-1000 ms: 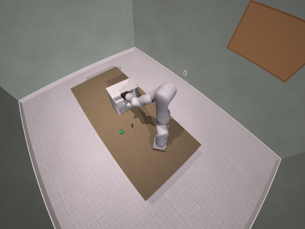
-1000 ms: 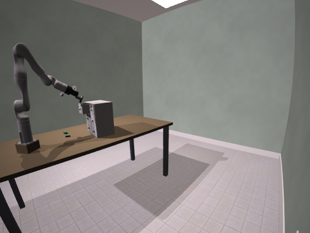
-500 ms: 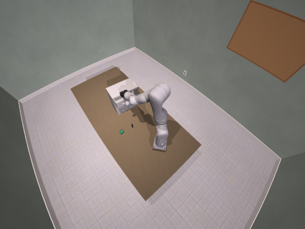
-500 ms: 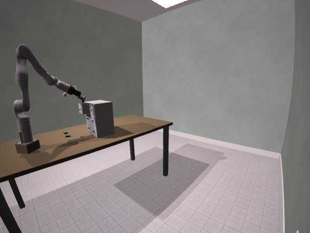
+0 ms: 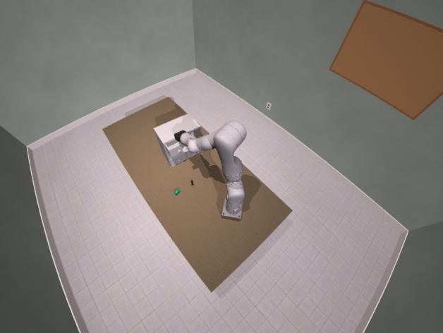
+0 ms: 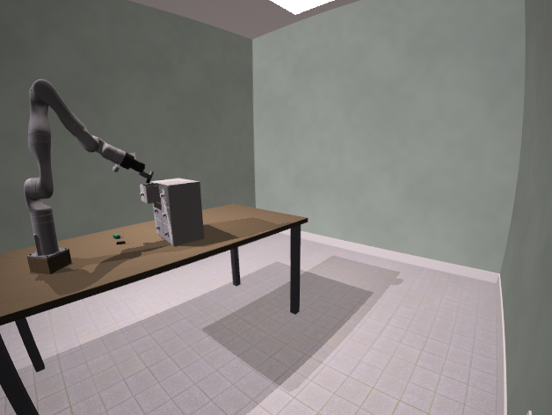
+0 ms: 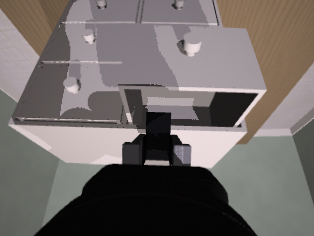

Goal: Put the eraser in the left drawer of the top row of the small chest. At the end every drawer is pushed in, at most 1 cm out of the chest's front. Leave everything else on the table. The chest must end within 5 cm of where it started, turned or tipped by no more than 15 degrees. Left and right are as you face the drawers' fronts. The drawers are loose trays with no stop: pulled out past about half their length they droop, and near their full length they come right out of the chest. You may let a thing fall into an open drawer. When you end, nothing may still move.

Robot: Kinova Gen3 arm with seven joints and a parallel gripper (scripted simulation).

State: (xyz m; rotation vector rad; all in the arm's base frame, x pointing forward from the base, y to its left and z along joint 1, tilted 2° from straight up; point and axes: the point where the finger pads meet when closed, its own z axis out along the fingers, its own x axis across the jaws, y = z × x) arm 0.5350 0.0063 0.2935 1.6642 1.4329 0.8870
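The small white chest (image 6: 179, 210) stands on the brown table; it also shows from above in the top view (image 5: 176, 142). One top-row drawer (image 7: 200, 106) is pulled out and looks empty inside; it shows at the chest's front in the exterior view (image 6: 149, 192). The other drawers look pushed in. My gripper (image 7: 158, 145) (image 6: 148, 175) is shut on a dark block, the eraser (image 7: 158, 132). It holds the eraser just above the open drawer's inner end, near the chest's top front edge.
A small green thing (image 5: 176, 192) and a small black thing (image 5: 192, 183) lie on the table between the chest and the arm's base (image 5: 231, 211). The chest's knobs (image 7: 190, 46) stick out of the drawer fronts below the gripper.
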